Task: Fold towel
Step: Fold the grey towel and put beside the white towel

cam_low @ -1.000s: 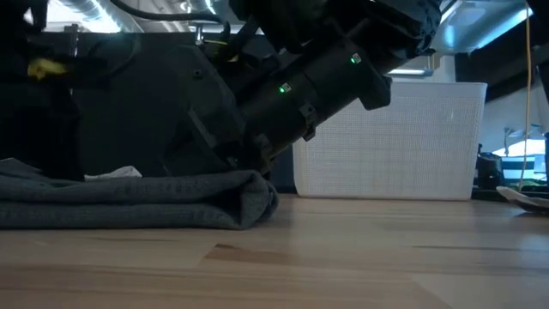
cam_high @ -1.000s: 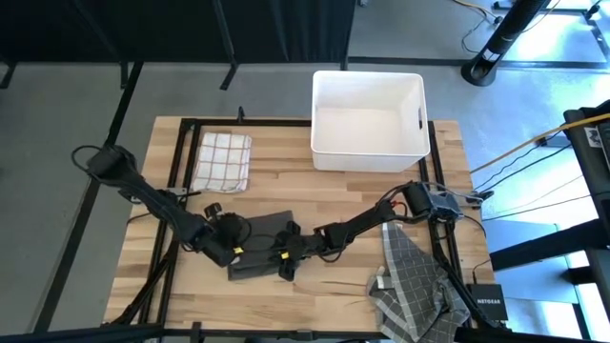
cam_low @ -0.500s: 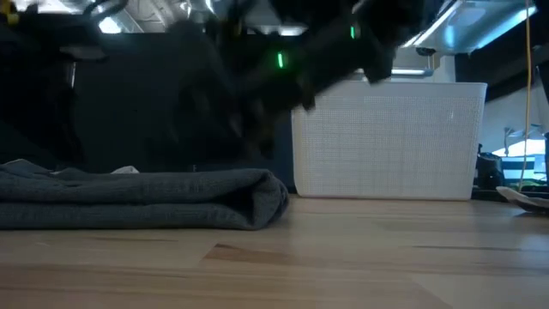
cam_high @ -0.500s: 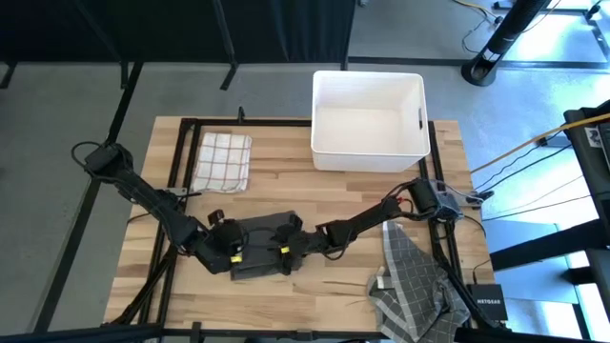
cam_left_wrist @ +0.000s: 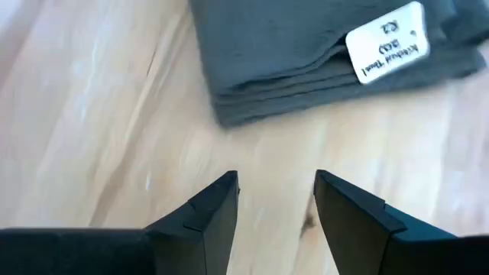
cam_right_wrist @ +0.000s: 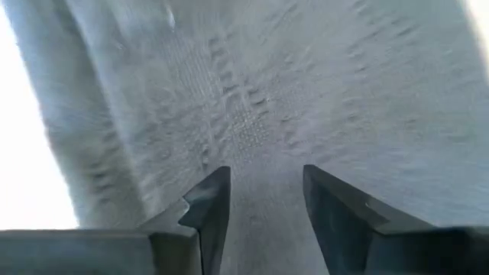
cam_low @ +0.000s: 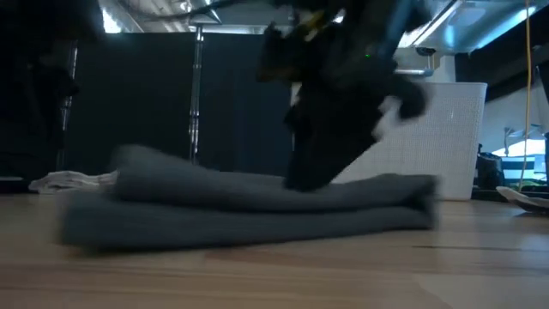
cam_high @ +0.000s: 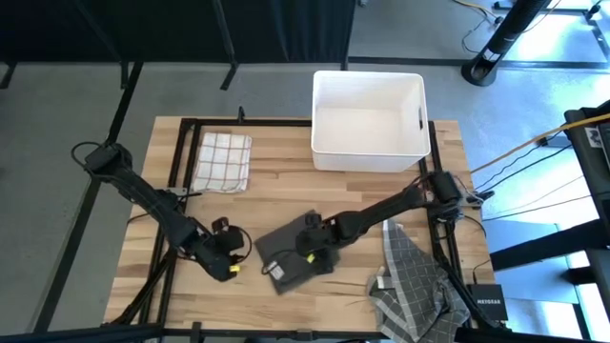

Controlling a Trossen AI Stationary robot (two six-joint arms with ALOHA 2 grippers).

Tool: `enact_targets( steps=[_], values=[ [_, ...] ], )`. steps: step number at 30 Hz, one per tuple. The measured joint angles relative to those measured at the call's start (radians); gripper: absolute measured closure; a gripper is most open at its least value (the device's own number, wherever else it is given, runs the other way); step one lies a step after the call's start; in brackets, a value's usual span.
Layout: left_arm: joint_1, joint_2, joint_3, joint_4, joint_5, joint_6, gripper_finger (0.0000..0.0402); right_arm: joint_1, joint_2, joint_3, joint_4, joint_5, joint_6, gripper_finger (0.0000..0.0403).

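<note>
High view, towel: folded grey towel lies near the table's front edge.
Left gripper: parted, empty, beside it.
Right gripper: parted, seemingly pressing the top.
Tip: flatten evenly, without dragging layers.

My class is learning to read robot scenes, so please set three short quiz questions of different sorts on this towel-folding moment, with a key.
1. True or false: the left gripper holds the grey towel.
2. What lies in the white bin? A) a towel B) nothing seen C) a cable
3. Which gripper is over the grey towel?

Key:
1. False; its open fingers are over bare wood.
2. B
3. The right gripper.
</note>
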Motion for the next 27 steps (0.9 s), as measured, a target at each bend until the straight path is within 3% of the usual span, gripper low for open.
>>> enact_targets(
  steps=[3,7,10,13,20,27],
  values=[
    [0.000,-0.001,0.023,0.002,-0.047,0.050,0.0235,0.002,-0.089,0.019,-0.126,-0.010,0.035,0.0236],
    [0.013,-0.001,0.016,0.072,-0.214,0.102,0.0235,0.007,-0.148,0.026,-0.160,0.006,0.309,0.0236],
    [0.032,0.010,-0.011,0.136,-0.312,0.110,0.0235,0.046,-0.138,0.024,-0.089,0.179,0.552,0.0236],
    [0.047,0.031,-0.035,0.134,-0.313,0.066,0.0235,0.102,-0.087,0.003,0.005,0.306,0.659,0.0236],
    [0.061,0.091,-0.095,0.124,-0.258,-0.093,0.0235,0.180,0.029,-0.001,0.019,0.325,0.641,0.0236],
    [0.070,0.155,-0.095,0.154,-0.205,-0.056,0.0235,0.168,0.042,0.015,-0.171,0.335,0.372,0.0236]
  ],
)
